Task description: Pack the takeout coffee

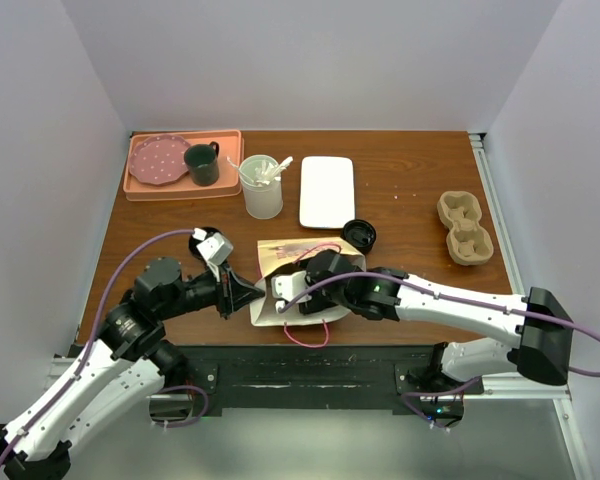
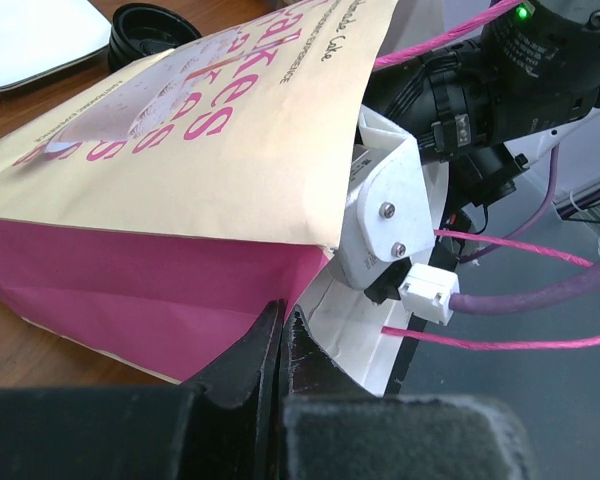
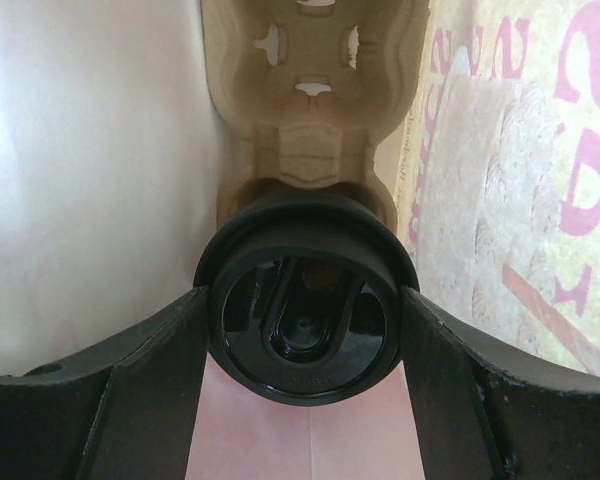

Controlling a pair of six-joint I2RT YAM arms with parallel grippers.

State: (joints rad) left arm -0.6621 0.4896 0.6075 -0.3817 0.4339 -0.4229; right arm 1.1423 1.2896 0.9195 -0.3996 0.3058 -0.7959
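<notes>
The paper bag (image 1: pixel 292 250) stands upright on the tabletop (image 1: pixel 410 270), its mouth open upward.

The left arm (image 1: pixel 170 285) reaches the bag from the left. Its left jaws are clenched tight at the left edge of the bag's mouth, where the pink side fold meets the white lining, and seem to pinch that edge.

The right arm (image 1: pixel 450 300) comes in from the right, and its right jaws are pushed inside the bag. There they stand wide on either side of a coffee cup (image 3: pixel 305 345), grasping it by its black lid. The cup sits in the near pocket of a cardboard cup carrier (image 3: pixel 300 120), which also lies inside the bag.

Just beyond the bag's far right corner, a loose black lid (image 1: pixel 359 235) rests on the wood. Well to the right of the bag is a second cup carrier (image 1: pixel 465 228). Beyond the bag stands a white rectangular plate (image 1: pixel 327 191), with a clear cup of stirrers (image 1: pixel 262 187) just left of it. Far beyond the bag to the left, a salmon tray (image 1: pixel 140 190) carries a pink plate (image 1: pixel 158 160) and a dark green mug (image 1: pixel 202 163).
</notes>
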